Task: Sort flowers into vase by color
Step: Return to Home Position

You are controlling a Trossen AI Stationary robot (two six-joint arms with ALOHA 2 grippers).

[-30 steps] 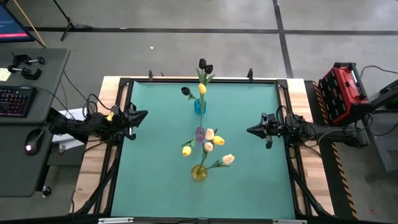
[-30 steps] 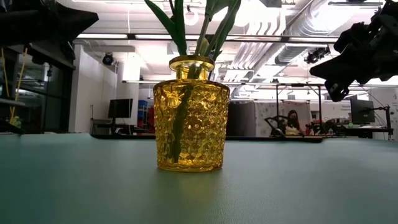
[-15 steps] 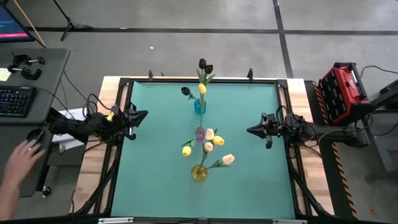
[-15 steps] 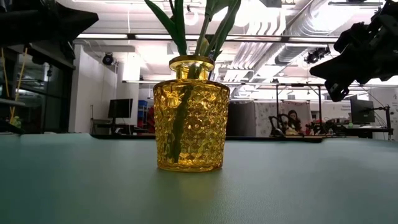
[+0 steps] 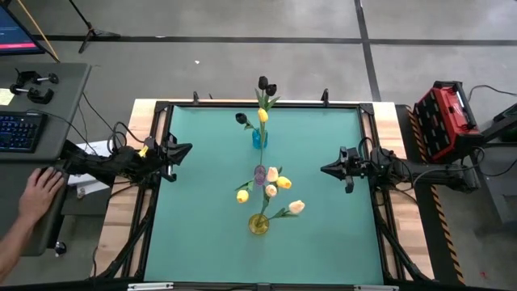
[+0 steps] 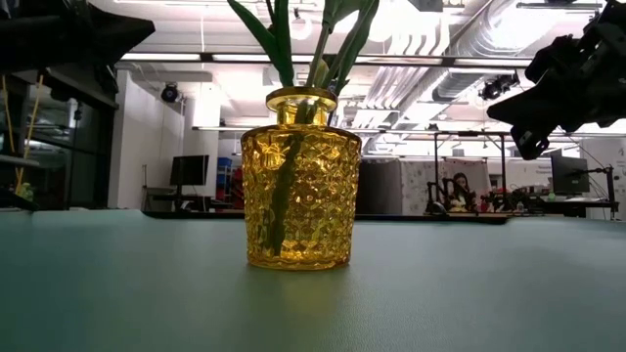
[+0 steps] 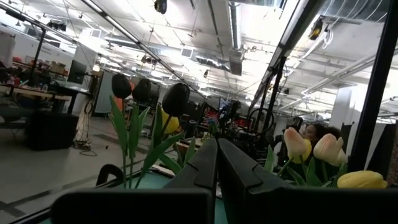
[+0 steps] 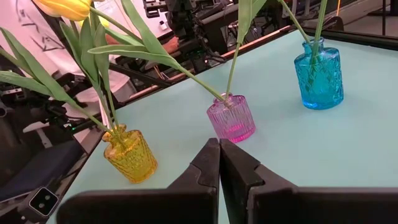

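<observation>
Three small glass vases stand in a row down the table's middle: blue (image 5: 258,139) at the far end, pink (image 5: 259,173) in the middle, yellow (image 5: 258,224) nearest. The blue vase holds near-black tulips (image 5: 263,82). Two yellow tulips rise from the pink vase. A yellow tulip (image 5: 242,196) and peach ones (image 5: 296,207) stand in the yellow vase. My left gripper (image 5: 187,149) is shut at the table's left edge. My right gripper (image 5: 325,170) is shut at the right side. Both hang in the air, apart from the vases.
Bare green table (image 5: 202,234) lies on both sides of the vase row. A black frame (image 5: 158,105) borders the table. A desk on the left carries a keyboard (image 5: 18,129), and a person's hand (image 5: 36,192) rests there. A red case (image 5: 443,117) sits off the right side.
Both arms and all the flowers have kept still. A person's hand has come into the high view at the desk on the left and moved slightly up onto it.
</observation>
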